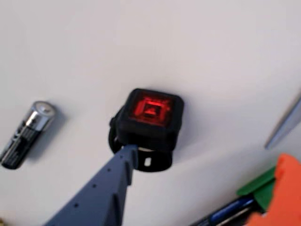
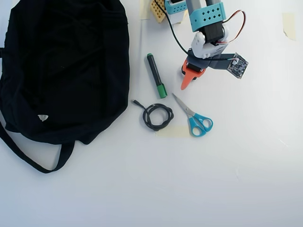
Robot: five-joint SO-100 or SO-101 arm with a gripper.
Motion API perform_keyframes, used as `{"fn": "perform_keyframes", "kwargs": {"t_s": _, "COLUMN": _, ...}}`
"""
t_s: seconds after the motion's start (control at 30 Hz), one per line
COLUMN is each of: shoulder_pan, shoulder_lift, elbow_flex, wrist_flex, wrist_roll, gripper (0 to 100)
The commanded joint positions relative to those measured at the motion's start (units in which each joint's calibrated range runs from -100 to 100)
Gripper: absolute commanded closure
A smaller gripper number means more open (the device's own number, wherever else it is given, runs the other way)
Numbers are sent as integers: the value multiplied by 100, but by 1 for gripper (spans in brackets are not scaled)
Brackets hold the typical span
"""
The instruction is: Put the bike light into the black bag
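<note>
Resting on the table, the bike light (image 1: 151, 123) is not yet lifted; gripper (image 1: 200, 188) open, blue finger touching its strap. Black bag (image 2: 61, 66) lies well apart.

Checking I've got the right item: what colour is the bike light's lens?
Red, set in a black housing: the bike light shows best in the wrist view.

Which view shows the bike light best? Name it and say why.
The wrist view: the bike light fills the middle, red lens up, ring strap beside the blue finger. In the overhead view the arm hides it.
</note>
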Motion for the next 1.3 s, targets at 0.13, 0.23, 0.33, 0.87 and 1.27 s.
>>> {"fn": "perform_keyframes", "kwargs": {"t_s": 0.13, "shoulder_pan": -150, "shoulder_lift": -54, "elbow_flex": 53, "wrist_flex": 25, "wrist_roll": 18, "gripper": 63}}
{"fn": "perform_keyframes", "kwargs": {"t_s": 0.23, "shoulder_pan": -142, "shoulder_lift": -112, "elbow_flex": 35, "wrist_flex": 60, "wrist_roll": -8, "gripper": 63}}
{"fn": "perform_keyframes", "kwargs": {"t_s": 0.33, "shoulder_pan": -142, "shoulder_lift": -120, "elbow_flex": -37, "wrist_flex": 137, "wrist_roll": -8, "gripper": 63}}
{"fn": "perform_keyframes", "kwargs": {"t_s": 0.87, "shoulder_pan": -105, "shoulder_lift": -112, "elbow_flex": -280, "wrist_flex": 241, "wrist_roll": 139, "gripper": 63}}
{"fn": "perform_keyframes", "kwargs": {"t_s": 1.27, "shoulder_pan": 7, "shoulder_lift": -87, "elbow_flex": -280, "wrist_flex": 232, "wrist_roll": 506, "gripper": 63}}
